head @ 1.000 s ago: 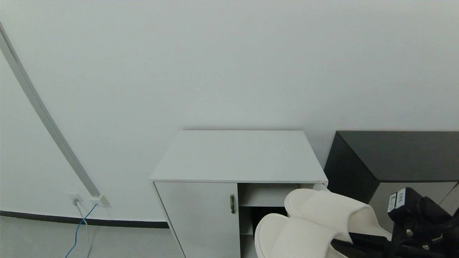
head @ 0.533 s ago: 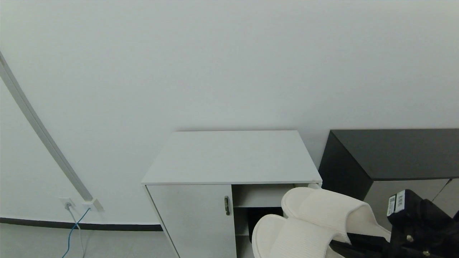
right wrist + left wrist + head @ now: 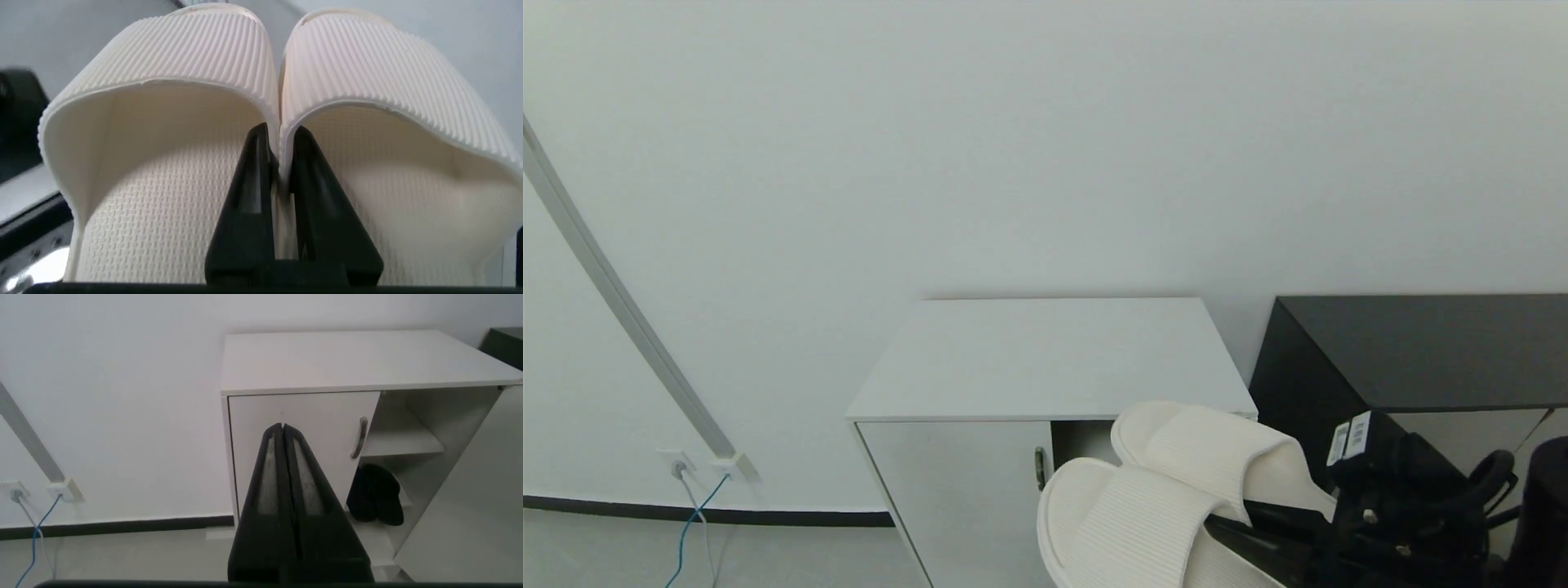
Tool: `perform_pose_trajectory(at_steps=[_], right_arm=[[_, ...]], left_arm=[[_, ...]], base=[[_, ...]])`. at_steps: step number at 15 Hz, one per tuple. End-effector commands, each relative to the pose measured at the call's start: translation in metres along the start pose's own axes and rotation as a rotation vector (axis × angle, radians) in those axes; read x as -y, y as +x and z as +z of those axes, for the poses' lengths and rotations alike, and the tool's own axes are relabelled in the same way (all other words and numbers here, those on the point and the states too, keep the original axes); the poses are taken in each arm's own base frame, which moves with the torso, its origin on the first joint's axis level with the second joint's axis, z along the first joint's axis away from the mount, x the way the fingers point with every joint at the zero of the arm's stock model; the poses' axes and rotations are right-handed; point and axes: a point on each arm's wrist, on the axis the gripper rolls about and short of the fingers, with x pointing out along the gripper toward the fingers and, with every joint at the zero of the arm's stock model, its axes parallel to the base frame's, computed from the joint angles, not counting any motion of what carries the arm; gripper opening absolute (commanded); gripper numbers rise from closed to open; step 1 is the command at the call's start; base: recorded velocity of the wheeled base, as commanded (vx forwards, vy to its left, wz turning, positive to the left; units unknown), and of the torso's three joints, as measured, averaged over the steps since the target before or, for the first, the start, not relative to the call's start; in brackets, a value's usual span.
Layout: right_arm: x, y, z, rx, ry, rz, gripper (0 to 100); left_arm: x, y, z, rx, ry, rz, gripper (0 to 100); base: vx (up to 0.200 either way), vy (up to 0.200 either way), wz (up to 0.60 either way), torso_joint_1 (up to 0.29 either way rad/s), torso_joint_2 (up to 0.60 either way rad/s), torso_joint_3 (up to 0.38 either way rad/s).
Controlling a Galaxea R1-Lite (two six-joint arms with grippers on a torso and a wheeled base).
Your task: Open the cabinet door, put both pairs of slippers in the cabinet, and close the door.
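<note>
My right pincer is clamped tight on the two inner strap edges of a pair of cream ribbed foam slippers. My left pincer is pressed closed and holds nothing. The white box-shaped cabinet stands at the wall with its left door closed and its right side open. The cream pair hangs just before that opening. A dark pair of slippers lies on a lower shelf inside.

No legible text anywhere.

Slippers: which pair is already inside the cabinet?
The dark pair, sitting in the cabinet's open side; the white pair is clamped in the right hand.
</note>
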Motion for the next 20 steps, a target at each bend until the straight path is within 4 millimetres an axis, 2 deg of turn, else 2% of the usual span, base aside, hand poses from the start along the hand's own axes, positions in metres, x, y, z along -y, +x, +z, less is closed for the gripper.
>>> perform_pose_trajectory(at_steps=[1, 11, 20], right_arm=[[-0.0011, 0.0138, -0.0131, -0.066, -0.002, 0.004, 0], [-0.0039, 0.0126, -0.0169, -0.079, -0.006, 0.019, 0], [-0.0039, 0.0119, -0.0189, -0.087, -0.007, 0.019, 0]], left_arm=[[0.0, 0.0, -0.0001, 0.0, 0.0, 0.002, 0], [0.0, 0.0, -0.0001, 0.0, 0.0, 0.002, 0], [0.0, 0.0, -0.0001, 0.0, 0.0, 0.0, 0]], base=[[0.0, 0.0, 0.0, 0.0, 0.0, 0.0], [0.0, 0.0, 0.0, 0.0, 0.0, 0.0], [0.0, 0.0, 0.0, -0.145, 0.33, 0.181]])
